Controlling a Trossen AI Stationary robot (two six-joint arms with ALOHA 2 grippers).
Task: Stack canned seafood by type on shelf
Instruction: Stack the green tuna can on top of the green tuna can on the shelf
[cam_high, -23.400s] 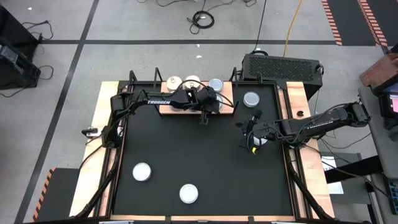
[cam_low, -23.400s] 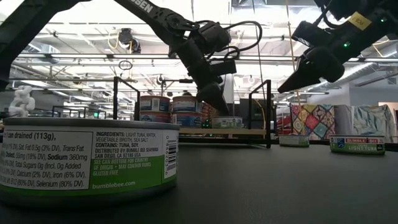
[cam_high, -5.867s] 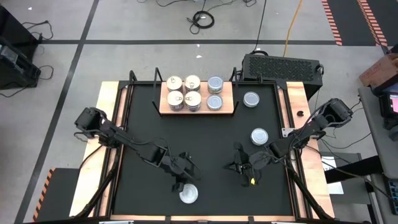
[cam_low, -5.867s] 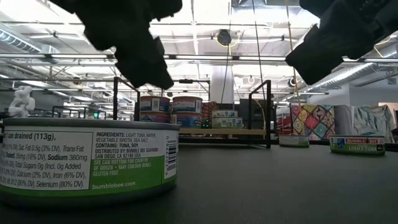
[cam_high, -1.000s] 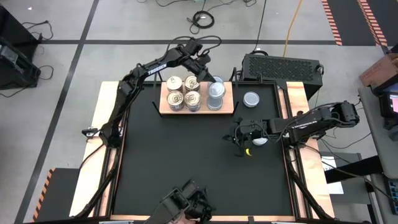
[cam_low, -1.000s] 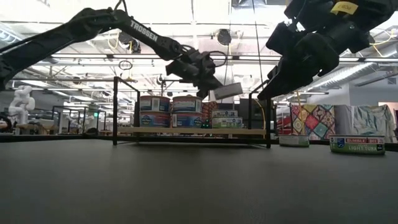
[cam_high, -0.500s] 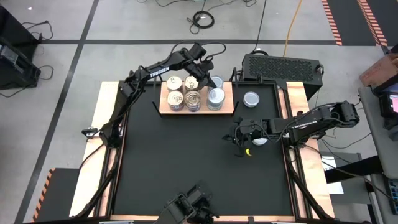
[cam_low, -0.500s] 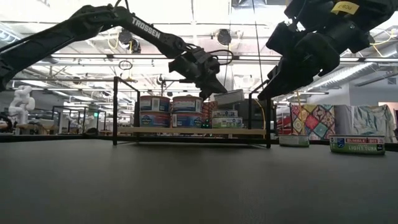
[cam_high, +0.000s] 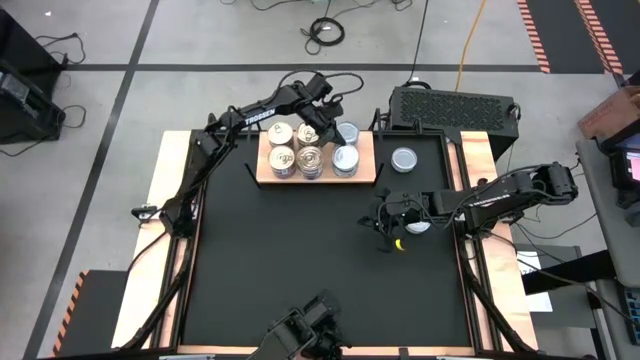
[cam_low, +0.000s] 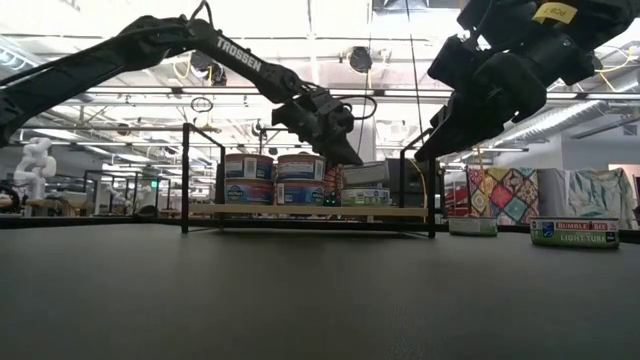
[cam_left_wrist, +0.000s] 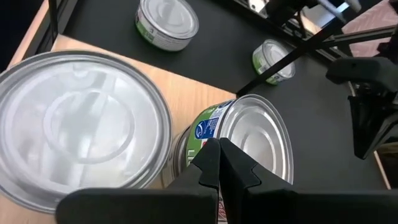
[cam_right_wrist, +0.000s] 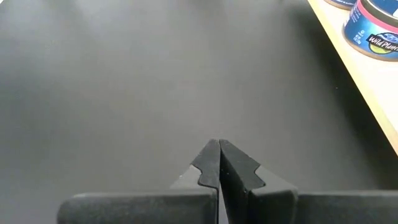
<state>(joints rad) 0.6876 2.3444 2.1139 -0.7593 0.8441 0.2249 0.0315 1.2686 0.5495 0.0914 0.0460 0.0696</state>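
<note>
We see the left gripper (cam_high: 327, 135) closed and empty above the tins (cam_high: 345, 159) stacked on the shelf (cam_high: 366, 172), and the right gripper (cam_high: 383, 222) closed over the table (cam_high: 300, 250), near two loose tins.

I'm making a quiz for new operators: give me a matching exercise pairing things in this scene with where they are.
Things:
1. left gripper
2. right gripper
3. shelf
4. loose silver-topped tin

Places:
A. above the open black tabletop
B. far edge of the table, holding tins
C. on the tabletop beside the shelf
D. over the tins on the shelf

Pairs: 1-D, 2-A, 3-B, 4-C
</note>
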